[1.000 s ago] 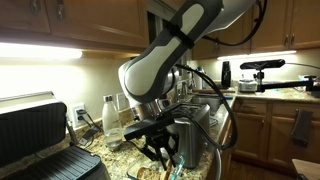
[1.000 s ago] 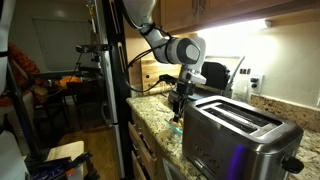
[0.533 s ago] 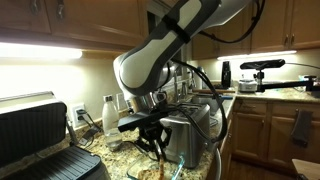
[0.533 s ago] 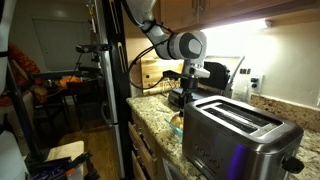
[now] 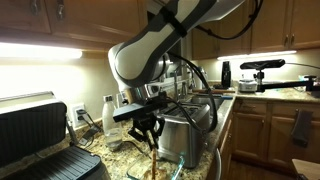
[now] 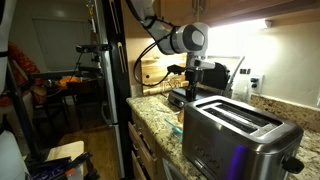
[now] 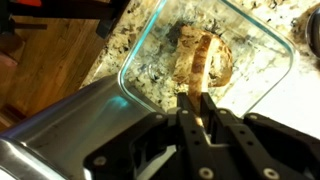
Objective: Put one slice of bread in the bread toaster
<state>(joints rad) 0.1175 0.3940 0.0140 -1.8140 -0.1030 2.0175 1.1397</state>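
Observation:
My gripper (image 7: 200,103) is shut on a thin tan slice of bread (image 7: 203,62), seen edge-on, hanging from the fingers above a clear glass dish (image 7: 262,95). More bread (image 7: 225,68) lies in the dish. In an exterior view the gripper (image 5: 149,135) holds the slice (image 5: 155,160) over the counter, just in front of the shiny steel toaster (image 5: 188,135). The toaster's side fills the lower left of the wrist view (image 7: 70,135). In an exterior view the gripper (image 6: 191,90) is behind the toaster's (image 6: 240,135) far end; its slots face up.
A black-and-silver hinged grill (image 5: 35,135) stands open on the granite counter. A clear bottle (image 5: 112,115) stands by the wall. The counter edge (image 6: 150,135) drops to the floor. Dark appliances (image 6: 215,75) stand behind the gripper.
The gripper has risen from the glass dish with the bread slice in it and moved a little sideways along the toaster.

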